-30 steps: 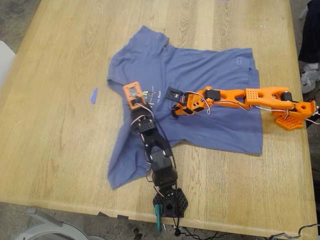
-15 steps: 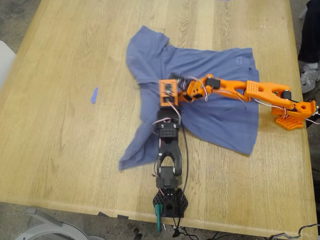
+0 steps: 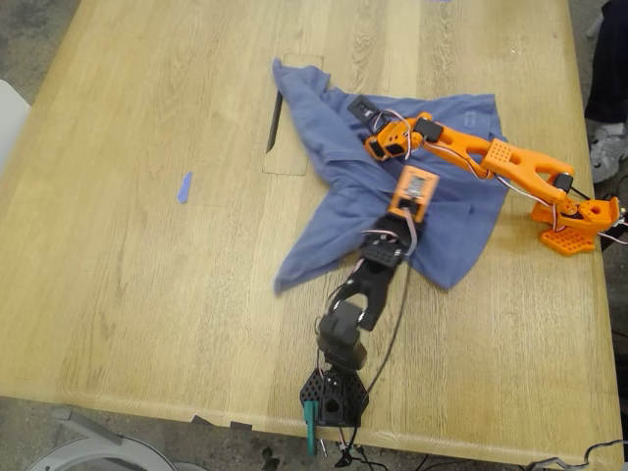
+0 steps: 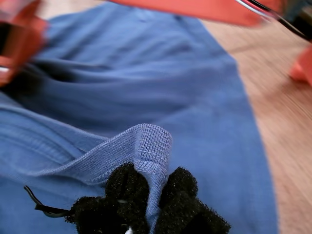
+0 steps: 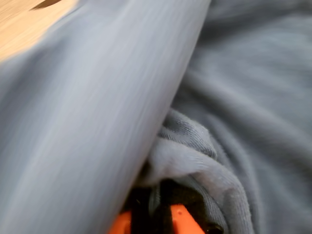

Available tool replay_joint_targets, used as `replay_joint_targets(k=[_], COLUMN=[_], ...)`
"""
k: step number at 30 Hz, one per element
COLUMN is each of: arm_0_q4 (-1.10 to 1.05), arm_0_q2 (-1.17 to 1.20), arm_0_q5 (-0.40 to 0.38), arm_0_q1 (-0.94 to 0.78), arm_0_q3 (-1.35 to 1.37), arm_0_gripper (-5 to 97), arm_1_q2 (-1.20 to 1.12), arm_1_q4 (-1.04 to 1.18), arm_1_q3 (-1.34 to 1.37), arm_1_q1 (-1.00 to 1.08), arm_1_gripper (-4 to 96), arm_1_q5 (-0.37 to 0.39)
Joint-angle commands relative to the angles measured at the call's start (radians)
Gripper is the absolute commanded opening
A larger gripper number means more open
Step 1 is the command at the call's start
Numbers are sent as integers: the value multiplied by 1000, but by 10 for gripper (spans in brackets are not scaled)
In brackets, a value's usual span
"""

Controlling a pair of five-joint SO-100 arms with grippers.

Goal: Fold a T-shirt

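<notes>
my first end effector [image 4: 153, 195] pinching T-shirt [image 3: 446, 231] collar, my second end effector [image 5: 161, 204] seemingly clamping a blurred fold

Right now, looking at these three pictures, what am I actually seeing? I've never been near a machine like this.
You are seeing two small robot arms clamped to a wooden table, working on a slate-blue T-shirt. The wide picture comes from a camera above the table. It shows one black arm with an orange tip and one all-orange arm, both reaching onto the bunched-up shirt. The other two pictures come from little cameras riding on the arms' pincers, so they look very close at the cloth. In one, my first gripper, with fuzzy black pads, pinches a ribbed edge of the shirt. It seems to belong to the black arm. In the other, blurrier one, my second gripper, orange, has a bunch of fabric between its fingers. A small blue strip also lies on the table, and a person's shoe shows at the wide picture's right edge.
</notes>
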Motion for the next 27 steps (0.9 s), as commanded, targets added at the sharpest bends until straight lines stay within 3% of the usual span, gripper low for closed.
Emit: replay_joint_targets(k=[1, 7, 17, 27], arm_0_q4=[-37, 75, 206, 275], arm_0_q2=[-75, -288, -430, -434], arm_0_q5=[9, 21, 38, 91], arm_0_q1=[130, 236, 342, 305], arm_0_q3=[-178, -483, -589, -617], arm_0_gripper=[-2, -1, 30, 496], arm_1_q2=[44, 17, -8, 26], arm_1_q4=[-20, -31, -54, -23], arm_1_q3=[-15, -15, -15, -15], arm_1_q1=[54, 58, 23, 29], arm_1_gripper=[2, 2, 2, 2], arm_1_q5=[8, 14, 20, 12])
